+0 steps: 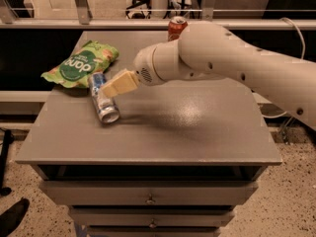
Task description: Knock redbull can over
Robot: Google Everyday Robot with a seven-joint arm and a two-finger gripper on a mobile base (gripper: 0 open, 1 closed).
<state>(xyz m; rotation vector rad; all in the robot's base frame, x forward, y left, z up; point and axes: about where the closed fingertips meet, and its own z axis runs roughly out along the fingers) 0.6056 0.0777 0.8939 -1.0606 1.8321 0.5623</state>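
Observation:
The redbull can (102, 100), slim, blue and silver, lies on its side on the grey table top (187, 127) at the left. Its silver end faces the front and its far end rests next to the chip bag. My gripper (117, 84), with cream fingers, reaches in from the right on the big white arm. It is just above the can's upper part and covers a bit of it. I cannot see whether it touches the can.
A green chip bag (81, 63) lies at the table's left rear. A red cola can (177, 27) stands at the back, partly hidden by the arm. Drawers sit below the table's front edge. A rail runs behind the table.

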